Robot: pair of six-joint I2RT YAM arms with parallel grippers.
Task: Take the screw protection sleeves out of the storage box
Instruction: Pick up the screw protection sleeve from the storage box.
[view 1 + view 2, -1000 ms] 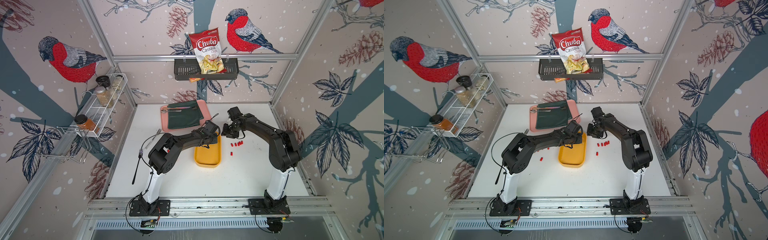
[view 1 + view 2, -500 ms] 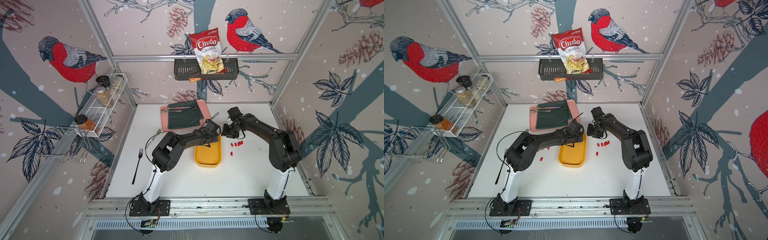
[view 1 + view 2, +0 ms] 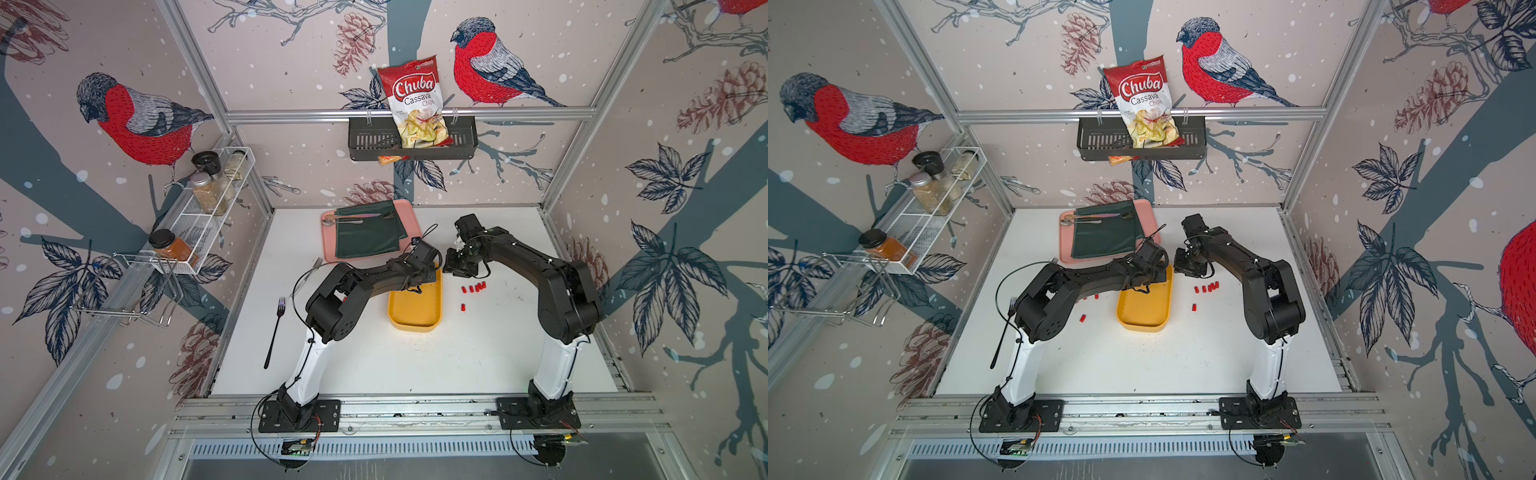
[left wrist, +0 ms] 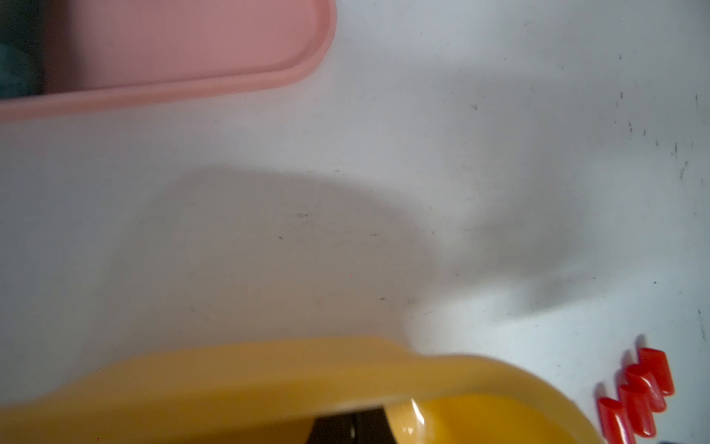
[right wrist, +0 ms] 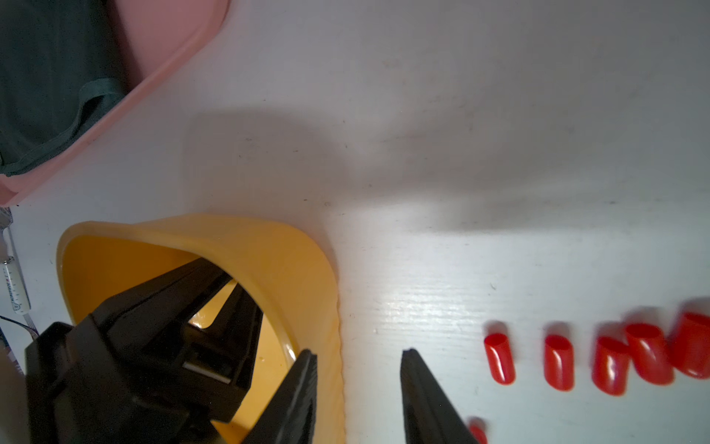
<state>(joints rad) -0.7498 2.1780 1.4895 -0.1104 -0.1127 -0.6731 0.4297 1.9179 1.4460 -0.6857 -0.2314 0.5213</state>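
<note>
Left jaws are seen closed inside the shallow yellow-orange plastic box (image 5: 269, 246); right jaws are held apart, empty.

walls: bullfinch, pinecone and leaf wallpaper (image 3: 141, 124) | frame: aluminium rails (image 3: 291, 114) | bench (image 3: 415, 365): white, scuffed | far wall: black slotted basket (image 3: 365, 143) | left wall: white wire rack (image 3: 195, 224)

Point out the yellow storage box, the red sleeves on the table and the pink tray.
storage box (image 3: 413, 309): in a top view, bare floor.
screw protection sleeves (image 5: 611, 365): right wrist view, middle sleeve of the row.
pink tray (image 3: 409, 211): in a top view, bare corner.
</note>
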